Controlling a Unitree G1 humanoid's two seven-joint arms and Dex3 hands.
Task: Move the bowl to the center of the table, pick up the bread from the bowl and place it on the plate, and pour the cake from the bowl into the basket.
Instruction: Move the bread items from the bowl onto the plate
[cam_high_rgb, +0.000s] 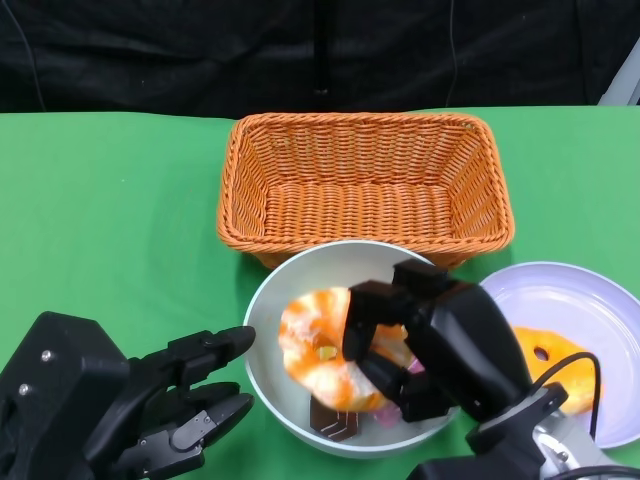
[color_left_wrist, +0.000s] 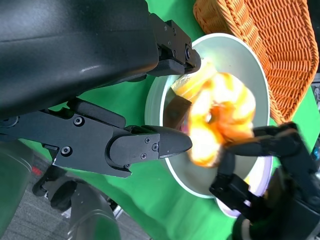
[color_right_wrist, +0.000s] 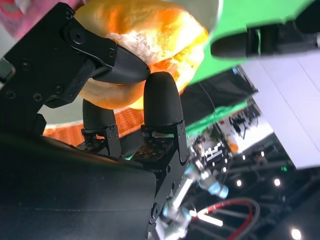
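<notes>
Our right hand's (cam_high_rgb: 420, 335) black fingers (color_right_wrist: 162, 102) pinch the orange-and-white ring-shaped bread (cam_high_rgb: 325, 350), lifted just above the pale round bowl (cam_high_rgb: 275, 300). In that bowl we see a brown cake piece (cam_high_rgb: 333, 420) beneath the bread. Our left hand (cam_high_rgb: 150, 410) hovers beside the bowl, fingers spread, holding nothing. Behind the bowl stands the orange woven basket (cam_high_rgb: 365, 185); to its right, the lilac plate (cam_high_rgb: 560, 300), carrying another orange bread (cam_high_rgb: 555, 360).

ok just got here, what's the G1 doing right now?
Its right hand grips the ring-shaped bread over the bowl, which sits in front of the basket. The plate to the right already carries another orange piece. A dark cake piece lies in the bowl. The left hand is open beside the bowl.
</notes>
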